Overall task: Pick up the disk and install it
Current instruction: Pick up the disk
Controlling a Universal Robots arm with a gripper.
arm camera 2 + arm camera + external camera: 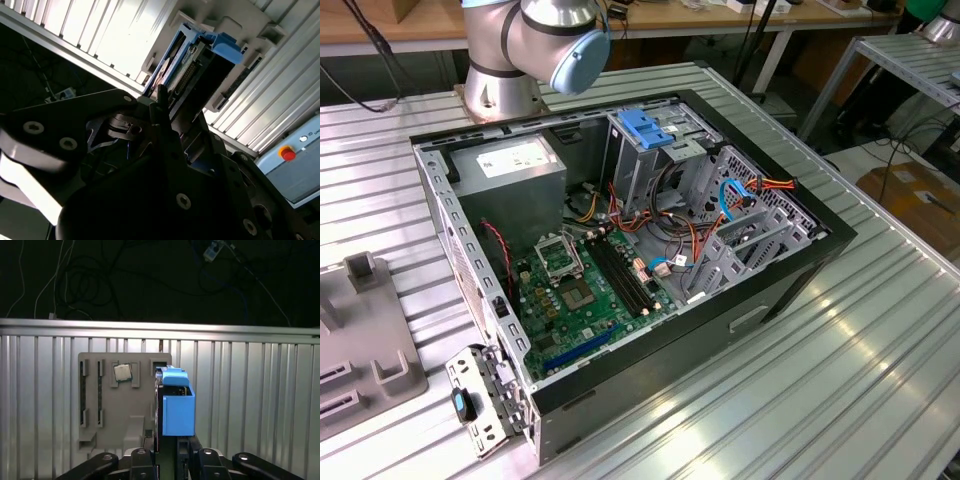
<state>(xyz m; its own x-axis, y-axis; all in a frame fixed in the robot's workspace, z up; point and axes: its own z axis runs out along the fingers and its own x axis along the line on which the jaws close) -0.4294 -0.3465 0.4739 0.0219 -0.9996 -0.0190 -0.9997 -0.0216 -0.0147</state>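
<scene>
Disk (178,410) clamped in gripper (169,444), nr tray (135,405) edge; open table (250,405) alongside.

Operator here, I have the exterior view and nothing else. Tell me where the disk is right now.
Observer: In both wrist views the gripper looks shut on the disk, which sticks straight out from it with its blue rail frame showing.
Operator: Report what lies beyond it.
Observer: In the first wrist view, a grey fixture tray lies on the ribbed table, and the disk's far end lines up with the tray's edge.
Operator: Name anything else on that tray.
Observer: A square processor chip sits in one of its pockets.
</scene>
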